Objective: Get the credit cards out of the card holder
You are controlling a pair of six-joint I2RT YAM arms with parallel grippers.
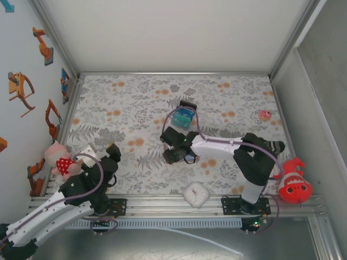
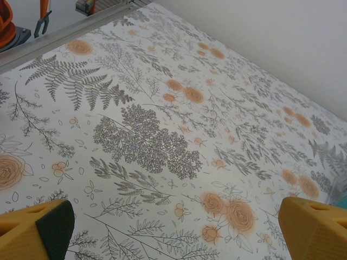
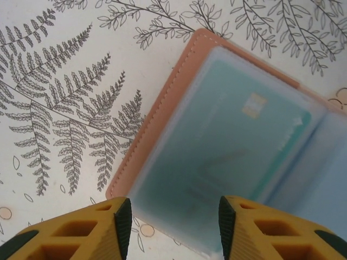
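White walls [image 1: 162,32] enclosed the worktop [image 1: 135,103], covered with grey ferns and orange flowers; robot stickers [image 1: 43,46] decorated the left wall [image 1: 16,38].

Worktop [image 1: 135,103]: white, grey ferns and sprigs, orange blossoms. Card holder [image 3: 157,114]: terracotta leather rim, pale milky blue-grey sleeves. Card [image 3: 233,130] inside: teal, small gold patch. Right gripper [image 3: 172,211]: yellow jaws, dark pads [image 3: 123,219]. Toy [image 1: 294,187]: red and white.

Bright, even light, seemingly from overhead; shadows on the tablecloth [image 1: 135,108] are faint and soft. In the right wrist view the card holder [image 3: 217,146] looks hazy, while the fern print [image 3: 70,108] beside it stays crisp.
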